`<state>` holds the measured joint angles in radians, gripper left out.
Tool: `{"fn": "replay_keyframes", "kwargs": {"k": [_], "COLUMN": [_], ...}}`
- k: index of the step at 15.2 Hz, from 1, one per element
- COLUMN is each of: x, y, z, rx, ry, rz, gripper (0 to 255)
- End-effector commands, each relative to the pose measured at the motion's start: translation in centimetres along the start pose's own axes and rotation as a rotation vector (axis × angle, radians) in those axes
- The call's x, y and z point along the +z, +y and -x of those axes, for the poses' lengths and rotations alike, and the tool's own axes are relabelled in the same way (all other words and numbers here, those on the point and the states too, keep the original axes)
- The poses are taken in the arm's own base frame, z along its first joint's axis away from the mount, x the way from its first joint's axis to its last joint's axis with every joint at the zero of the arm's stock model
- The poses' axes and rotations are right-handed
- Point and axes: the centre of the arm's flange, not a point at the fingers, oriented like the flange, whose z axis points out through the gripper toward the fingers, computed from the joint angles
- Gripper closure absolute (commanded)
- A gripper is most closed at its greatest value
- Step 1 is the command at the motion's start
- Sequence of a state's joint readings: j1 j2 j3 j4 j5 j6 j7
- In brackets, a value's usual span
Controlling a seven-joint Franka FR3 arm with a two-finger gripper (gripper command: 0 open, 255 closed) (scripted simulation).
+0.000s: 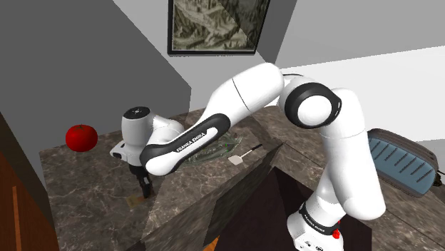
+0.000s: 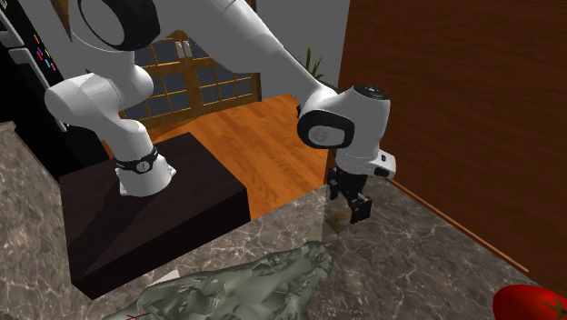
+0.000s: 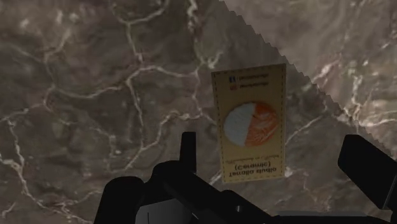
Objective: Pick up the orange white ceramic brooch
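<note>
Orange-and-white brooch: a round disc, half pale and half orange, fixed to a tan printed card that lies flat on the dark veined marble counter. In the wrist view the card sits between the 2 black fingers, close to one finger and well apart from the other, and neither touches it. The gripper is spread wide and holds nothing.

In the shoulder view the gripper points straight down, just over the counter, under the white wrist. Beyond the forearm lies a crumpled grey-green sheet with a small white tool beside it. A red round fruit rests near the counter's far corner, well apart from the gripper. A blue-grey bag lies past the arm's base, and a framed picture hangs on the back wall.
</note>
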<state>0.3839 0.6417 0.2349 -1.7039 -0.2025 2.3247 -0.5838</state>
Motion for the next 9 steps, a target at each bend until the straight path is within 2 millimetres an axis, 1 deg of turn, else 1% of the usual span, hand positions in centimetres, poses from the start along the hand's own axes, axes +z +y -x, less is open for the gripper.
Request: {"fn": "replay_keyframes", "kwargs": {"k": [1,7,9], "x": [1.2,4.4,4.7], "y": [-0.2,-0.2,-0.2], "z": [-1.0,-1.0,-1.0], "rx": [-0.026,-0.026,-0.026], "ry": [0.003,0.003,0.003], "rz": [0.002,0.002,0.002], "gripper": [0,0,0]}}
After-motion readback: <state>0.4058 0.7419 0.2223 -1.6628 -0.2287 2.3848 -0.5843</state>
